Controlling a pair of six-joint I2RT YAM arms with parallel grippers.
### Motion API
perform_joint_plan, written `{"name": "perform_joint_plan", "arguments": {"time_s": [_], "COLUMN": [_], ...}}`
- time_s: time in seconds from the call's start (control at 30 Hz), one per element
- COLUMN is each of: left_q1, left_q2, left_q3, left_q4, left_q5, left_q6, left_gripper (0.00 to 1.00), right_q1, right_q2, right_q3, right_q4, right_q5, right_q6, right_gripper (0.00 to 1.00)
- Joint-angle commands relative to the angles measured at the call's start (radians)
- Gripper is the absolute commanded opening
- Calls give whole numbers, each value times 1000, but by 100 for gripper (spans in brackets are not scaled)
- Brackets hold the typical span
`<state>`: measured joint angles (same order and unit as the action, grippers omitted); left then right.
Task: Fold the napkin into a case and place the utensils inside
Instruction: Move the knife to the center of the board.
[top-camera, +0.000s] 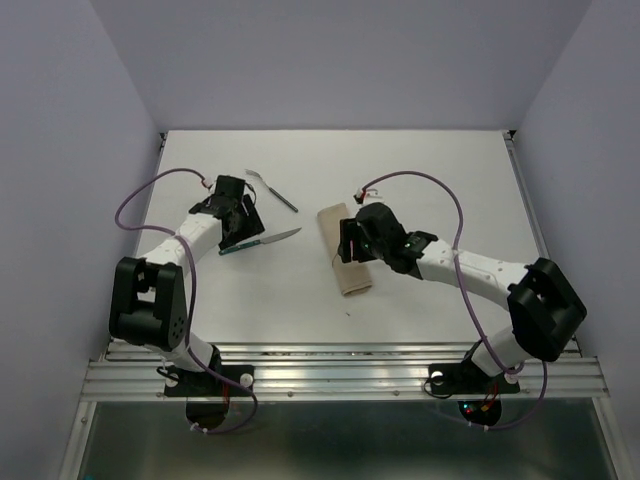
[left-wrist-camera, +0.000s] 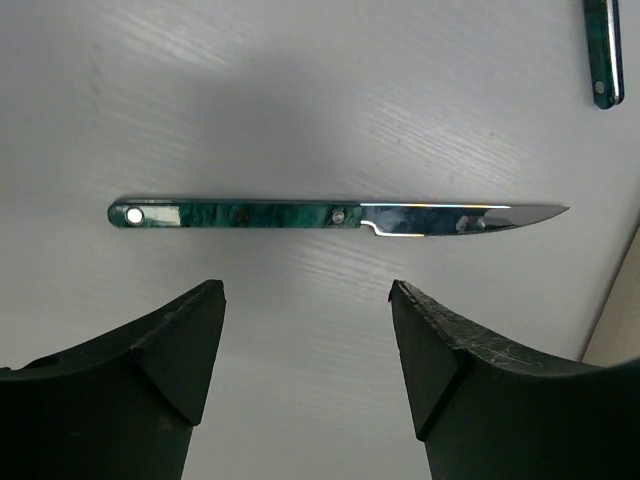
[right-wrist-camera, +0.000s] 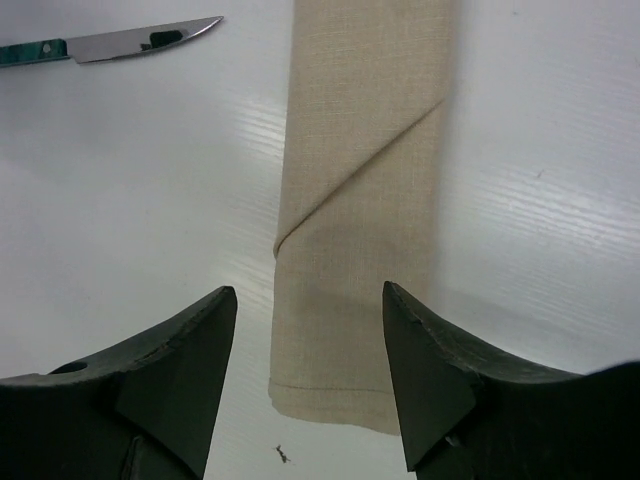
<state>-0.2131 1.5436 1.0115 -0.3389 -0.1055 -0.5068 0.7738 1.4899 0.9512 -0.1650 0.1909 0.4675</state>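
The beige napkin (top-camera: 345, 256) lies on the white table, folded into a narrow oblong case (right-wrist-camera: 365, 200) with a diagonal fold across it. My right gripper (right-wrist-camera: 310, 295) hovers open above the case's near hemmed end, and nothing is between its fingers (right-wrist-camera: 200, 340); in the top view the right gripper (top-camera: 352, 240) is over the cloth's middle. A green-handled knife (left-wrist-camera: 330, 215) lies flat on the table left of the case (top-camera: 262, 241). My left gripper (left-wrist-camera: 305, 295) stands open just short of the knife, empty. A fork (top-camera: 272, 189) lies behind the knife.
Purple cables (top-camera: 135, 200) loop over both arms. Grey walls close in the table at the back and on both sides. A small dark speck (right-wrist-camera: 284, 455) lies on the table near the case's end. The fork's green handle tip (left-wrist-camera: 603, 50) shows at the upper right of the left wrist view.
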Motion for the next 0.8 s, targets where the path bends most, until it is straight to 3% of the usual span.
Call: {"name": "perform_joint_plan", "arguments": {"time_s": [0.0,0.27,0.47,0.77], "left_q1": [-6,-8,-3,-2], "left_q2": [-102,1,125,249], "left_q3": [-83,-22,125,258], "left_q4": [-15,-118,-212,-42], "left_q5": [-45,-88,-209,-83], "left_q6": [-233,-498,-532,-336], "left_gripper": [77,79,79,77], "right_q1": [2,2,2,2], "right_q2": [47,72,44,43], "right_q3": [104,118,78,55], "right_q4": [-1,13,15,18], "right_q5": [-50,-93,-85,-99], "right_q6": [-93,-76,-75,-59], "right_gripper": [66,66,67,67]}}
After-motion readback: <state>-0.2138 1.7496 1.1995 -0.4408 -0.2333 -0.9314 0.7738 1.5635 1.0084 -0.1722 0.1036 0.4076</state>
